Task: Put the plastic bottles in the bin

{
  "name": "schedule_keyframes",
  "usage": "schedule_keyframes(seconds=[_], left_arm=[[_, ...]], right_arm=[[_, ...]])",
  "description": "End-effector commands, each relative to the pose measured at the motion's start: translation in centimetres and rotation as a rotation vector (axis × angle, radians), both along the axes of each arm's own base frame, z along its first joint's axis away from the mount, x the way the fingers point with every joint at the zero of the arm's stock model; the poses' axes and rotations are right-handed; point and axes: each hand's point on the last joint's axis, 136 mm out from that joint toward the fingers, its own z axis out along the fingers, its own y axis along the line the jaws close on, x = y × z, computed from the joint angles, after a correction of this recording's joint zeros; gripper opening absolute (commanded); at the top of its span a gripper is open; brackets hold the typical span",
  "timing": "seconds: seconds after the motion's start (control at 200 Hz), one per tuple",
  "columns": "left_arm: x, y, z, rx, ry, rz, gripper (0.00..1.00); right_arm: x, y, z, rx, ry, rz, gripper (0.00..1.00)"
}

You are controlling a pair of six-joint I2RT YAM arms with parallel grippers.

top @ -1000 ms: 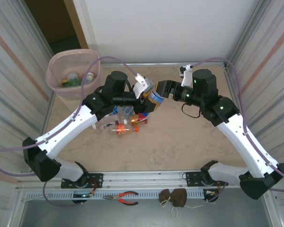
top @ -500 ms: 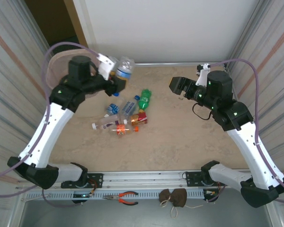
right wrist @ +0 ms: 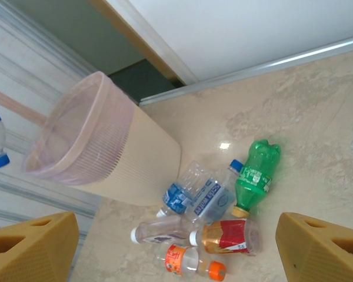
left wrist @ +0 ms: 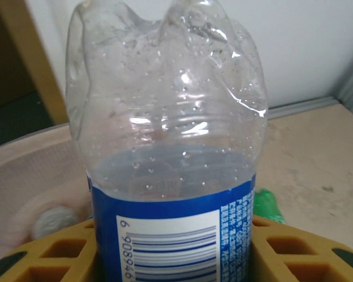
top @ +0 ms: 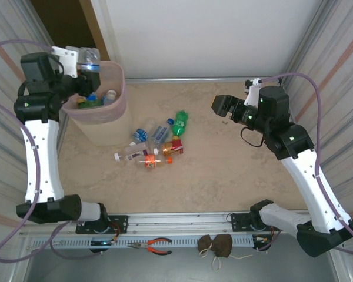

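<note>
Grip: left pincer [top: 86, 63] clamped on a clear blue-label bottle [left wrist: 170, 147], held over the bin [top: 109, 126] rim. Bin stands at the far-left corner of the tabletop [top: 223, 176]. Inside it are several bottles [top: 93, 100], some green; count unclear. Right pincer [top: 219, 106]: jaws wide apart, empty, above right side of tabletop. Six loose bottles [right wrist: 217, 205] lie clustered near the bin base.

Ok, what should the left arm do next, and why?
Probably open the left gripper: it holds a blue-labelled bottle by the bin's far rim, roughly above the opening, so letting go should drop it among the bottles inside.
</note>
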Motion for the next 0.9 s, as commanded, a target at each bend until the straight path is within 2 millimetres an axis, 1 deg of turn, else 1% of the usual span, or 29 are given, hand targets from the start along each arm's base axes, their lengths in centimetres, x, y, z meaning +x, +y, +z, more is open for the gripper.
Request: schedule_keyframes(seconds=[0.0,0.105,0.266,0.351,0.461,0.671,0.897], left_arm=[[0.8,2.2,-0.6,0.01,0.043,0.066,0.48],[1.9,4.5,-1.6,0.029,0.067,0.141,0.47],[3.4,7.1,-3.9,0.127,0.117,0.224,0.47],[3.7,8.5,-5.0,0.155,0.151,0.271,0.47],[4.0,9.2,-6.6,0.182,0.191,0.284,0.47],[5.1,10.2,-10.4,0.229,0.276,0.298,0.47],[6.1,10.8,-13.3,0.234,0.345,0.31,0.47]], right_arm=[[0.3,0.7,-0.6,-0.001,-0.002,0.053,0.86],[0.5,0.7,-1.1,0.003,0.007,0.061,0.86],[0.7,0.8,-1.8,0.014,0.015,0.075,0.86],[1.0,1.0,-2.3,0.016,0.03,0.085,0.86],[1.0,1.1,-3.1,0.018,0.046,0.096,0.85],[1.3,1.0,-4.4,0.018,0.059,0.104,0.86],[1.9,1.4,-5.9,0.032,0.081,0.13,0.86]])
